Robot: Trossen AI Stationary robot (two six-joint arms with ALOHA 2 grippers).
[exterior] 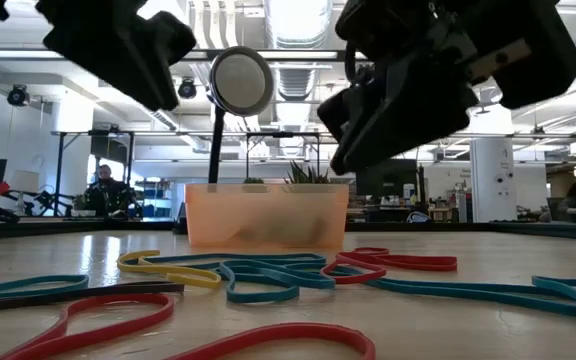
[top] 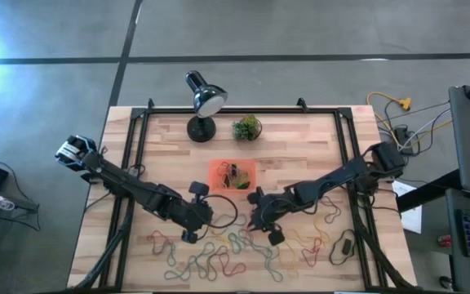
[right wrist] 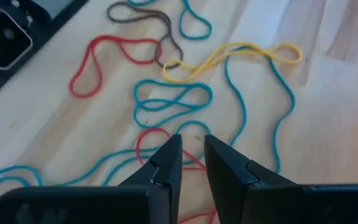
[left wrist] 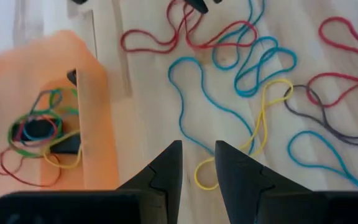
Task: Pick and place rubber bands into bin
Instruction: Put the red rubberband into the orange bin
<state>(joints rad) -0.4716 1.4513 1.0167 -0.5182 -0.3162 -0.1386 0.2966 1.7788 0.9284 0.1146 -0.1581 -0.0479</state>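
The orange-red bin (top: 219,168) (exterior: 268,215) (left wrist: 98,124) stands at the table's middle with a few coloured bands (left wrist: 36,127) lying in it. Many rubber bands (top: 219,257) (exterior: 268,275) (left wrist: 241,62) (right wrist: 173,102), red, blue-green, yellow and grey, lie loose on the wood toward the near edge. My left gripper (top: 209,214) (left wrist: 197,158) hovers just near-left of the bin, fingers slightly apart and empty. My right gripper (top: 251,219) (right wrist: 192,149) hovers near-right of the bin above a red band (right wrist: 148,140), fingers slightly apart and empty.
A black desk lamp (top: 205,104) (exterior: 238,85) and a small potted plant (top: 247,128) stand beyond the bin. A black cable loop (top: 228,214) lies between the grippers. A small black object (top: 343,247) lies near the right rail. Black frame rails run along both table sides.
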